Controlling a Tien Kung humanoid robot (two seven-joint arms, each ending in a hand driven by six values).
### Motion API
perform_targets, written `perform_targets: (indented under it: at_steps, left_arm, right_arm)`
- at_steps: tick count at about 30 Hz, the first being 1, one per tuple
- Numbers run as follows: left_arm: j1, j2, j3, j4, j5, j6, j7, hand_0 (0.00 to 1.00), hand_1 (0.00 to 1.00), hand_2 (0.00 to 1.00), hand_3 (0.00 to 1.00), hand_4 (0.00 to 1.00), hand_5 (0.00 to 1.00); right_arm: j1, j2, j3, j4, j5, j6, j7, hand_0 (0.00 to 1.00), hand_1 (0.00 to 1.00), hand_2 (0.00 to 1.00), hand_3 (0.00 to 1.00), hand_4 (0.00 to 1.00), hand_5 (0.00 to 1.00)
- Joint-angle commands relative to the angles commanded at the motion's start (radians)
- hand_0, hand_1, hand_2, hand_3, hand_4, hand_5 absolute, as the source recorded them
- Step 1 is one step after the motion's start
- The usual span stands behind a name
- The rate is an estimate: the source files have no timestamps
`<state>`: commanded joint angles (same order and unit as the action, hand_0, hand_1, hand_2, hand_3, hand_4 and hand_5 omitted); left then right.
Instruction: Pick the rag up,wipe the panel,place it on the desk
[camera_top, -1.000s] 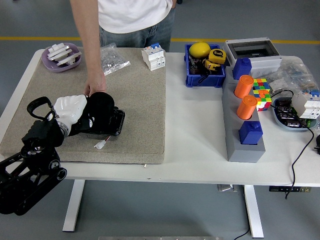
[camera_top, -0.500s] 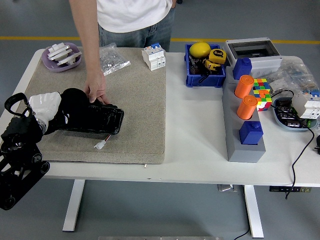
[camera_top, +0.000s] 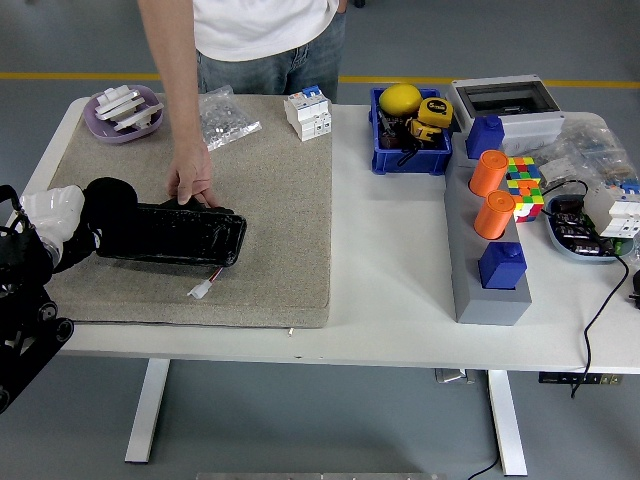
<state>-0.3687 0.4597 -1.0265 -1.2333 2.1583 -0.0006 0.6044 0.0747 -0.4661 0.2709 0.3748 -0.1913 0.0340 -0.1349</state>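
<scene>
A black panel (camera_top: 185, 237) lies flat on the beige mat (camera_top: 275, 200) at the left of the table. My left hand (camera_top: 60, 214), pale at the end of its black arm, is at the panel's left end. It is shut on a dark rag (camera_top: 107, 200) that rests against that end of the panel. A person at the far side presses one hand (camera_top: 192, 184) onto the panel's back edge. My right arm does not appear.
A small white connector (camera_top: 200, 290) lies just in front of the panel. At the mat's back are a purple bowl (camera_top: 125, 113), a plastic bag (camera_top: 226, 120) and a white breaker (camera_top: 307, 113). A blue bin (camera_top: 408, 135) and a grey block (camera_top: 485, 275) with orange cylinders stand to the right.
My left hand has slid left with the rag, from over the panel's middle to its left end. More of the panel now shows. The person's hand has stayed on the panel.
</scene>
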Motion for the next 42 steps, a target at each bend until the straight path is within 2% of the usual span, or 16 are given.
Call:
perform_targets:
  at_steps: [11,16,21,24,25,30,31,36,37,42]
  left_arm:
    - [-0.012,0.01,-0.042,0.054,0.001,0.026,-0.022,0.31,0.454,0.574,0.504,0.182,0.002]
    - [-0.027,0.012,-0.03,0.108,-0.012,0.066,-0.056,0.31,0.454,0.57,0.503,0.184,0.002]
    - [-0.048,0.018,-0.005,0.194,-0.041,0.111,-0.105,0.315,0.458,0.566,0.504,0.179,0.002]
    - [-0.056,0.019,0.005,0.23,-0.06,0.116,-0.122,0.315,0.458,0.566,0.504,0.179,0.002]
    - [-0.057,0.019,0.006,0.238,-0.064,0.115,-0.123,0.42,0.502,0.575,0.514,0.199,0.002]
    - [-0.06,0.019,0.009,0.266,-0.088,0.101,-0.136,0.42,0.502,0.575,0.514,0.199,0.002]
    - [-0.059,0.019,0.005,0.264,-0.088,0.095,-0.136,0.627,0.735,0.74,0.574,0.677,0.002]
    - [-0.057,0.019,-0.016,0.249,-0.084,0.053,-0.122,0.627,0.735,0.74,0.574,0.677,0.002]
    - [-0.057,0.02,-0.02,0.244,-0.081,0.039,-0.116,0.726,0.832,0.873,0.82,0.96,0.149]
    - [-0.053,0.027,-0.029,0.225,-0.088,-0.003,-0.106,0.726,0.832,0.873,0.82,0.96,0.149]
  right_arm:
    - [0.004,0.001,0.003,0.003,-0.003,-0.001,0.0,0.766,0.655,0.688,0.728,0.998,0.625]
    - [0.005,0.001,0.005,0.004,-0.005,-0.002,0.0,0.766,0.655,0.689,0.729,0.998,0.625]
    - [0.006,0.003,0.007,0.005,-0.008,-0.002,-0.001,0.766,0.654,0.689,0.729,0.998,0.624]
    - [0.007,0.002,0.009,0.005,-0.008,-0.003,-0.001,0.766,0.654,0.689,0.729,0.998,0.624]
    - [0.007,0.003,0.009,0.005,-0.008,-0.003,-0.001,0.766,0.652,0.689,0.729,0.998,0.625]
    - [0.008,0.004,0.009,0.006,-0.01,-0.004,-0.002,0.766,0.652,0.689,0.729,0.998,0.625]
    - [0.008,0.004,0.01,0.005,-0.01,-0.004,-0.002,0.765,0.649,0.689,0.73,0.998,0.625]
    - [0.006,0.004,0.01,0.005,-0.01,-0.004,-0.003,0.765,0.649,0.689,0.73,0.998,0.625]
    - [0.007,0.005,0.011,0.005,-0.011,-0.005,-0.003,0.765,0.649,0.688,0.729,0.998,0.623]
    - [0.006,0.005,0.013,0.004,-0.012,-0.009,-0.003,0.765,0.649,0.688,0.729,0.998,0.623]
